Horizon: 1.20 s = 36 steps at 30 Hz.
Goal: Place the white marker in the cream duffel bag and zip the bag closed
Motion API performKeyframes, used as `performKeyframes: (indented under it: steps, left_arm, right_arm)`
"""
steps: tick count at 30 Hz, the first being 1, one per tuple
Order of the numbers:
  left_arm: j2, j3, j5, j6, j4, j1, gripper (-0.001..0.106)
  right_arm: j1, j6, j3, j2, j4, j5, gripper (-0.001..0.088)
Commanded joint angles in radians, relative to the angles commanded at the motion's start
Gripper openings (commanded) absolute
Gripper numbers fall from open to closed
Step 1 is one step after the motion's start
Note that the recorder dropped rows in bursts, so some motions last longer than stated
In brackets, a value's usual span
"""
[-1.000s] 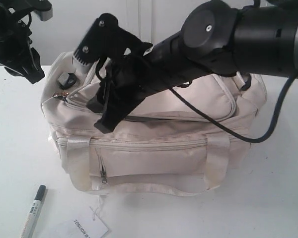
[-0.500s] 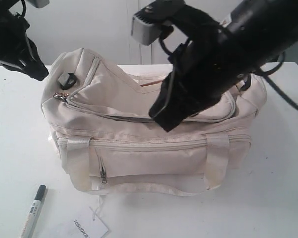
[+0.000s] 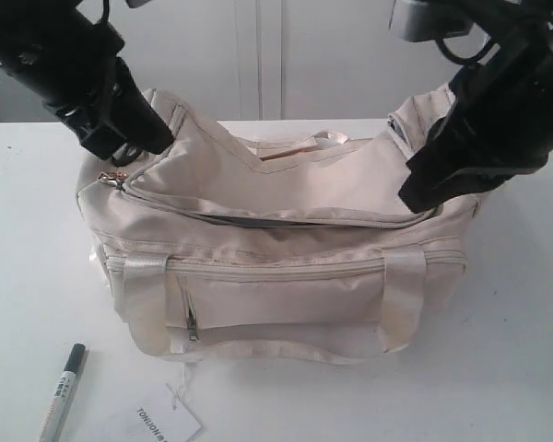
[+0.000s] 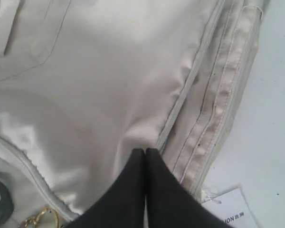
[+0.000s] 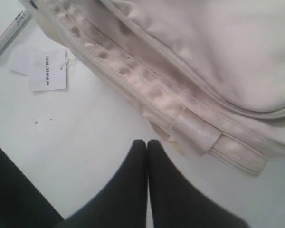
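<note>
The cream duffel bag [image 3: 276,258] lies across the middle of the white table, its curved top zip showing a dark gap [image 3: 258,221] and its gold ring pull [image 3: 111,178] at the left end. The white marker [image 3: 63,391] lies on the table in front of the bag's left corner, also seen in the right wrist view as the marker [image 5: 12,31]. My left gripper [image 4: 145,151] is shut and empty over the bag's fabric [image 4: 109,85], close to the gold pull [image 4: 40,218]. My right gripper [image 5: 147,142] is shut and empty, over bare table beside the bag's strap [image 5: 194,135].
A white printed paper tag [image 3: 157,424] lies by the marker at the front edge, tied to the bag by a thread. The left arm [image 3: 83,74] hangs over the bag's left end, the right arm [image 3: 488,129] over its right end. A white wall stands behind.
My right arm has swung from above the bag's left half across to its right end, and its jaws have shut. My left arm has come in over the bag's left end.
</note>
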Motion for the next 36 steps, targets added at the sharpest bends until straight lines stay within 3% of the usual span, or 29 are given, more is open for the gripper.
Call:
performKeyframes:
  steps: [7,13,20,30,36]
  left_arm:
    - [0.0,0.074,-0.09,0.04,0.018,-0.036,0.0]
    - [0.0,0.176,-0.173,0.181,-0.055,-0.06,0.0]
    - [0.02,0.201,-0.247,0.339,-0.093,-0.136,0.001]
    - [0.078,0.201,-0.332,0.361,-0.098,-0.161,0.046]
    - [0.109,0.201,-0.392,0.364,-0.094,-0.161,0.047]
  right_arm:
    - [-0.149,0.095,0.0,0.0,-0.019,-0.061,0.0]
    - [-0.253,0.141,0.0,0.0,-0.015,-0.119,0.0]
    - [-0.26,0.144,0.0,0.005,-0.013,-0.15,0.0]
    - [-0.26,0.144,0.082,0.016,-0.013,-0.24,0.0]
    - [-0.26,0.144,0.141,0.016,-0.013,-0.293,0.0]
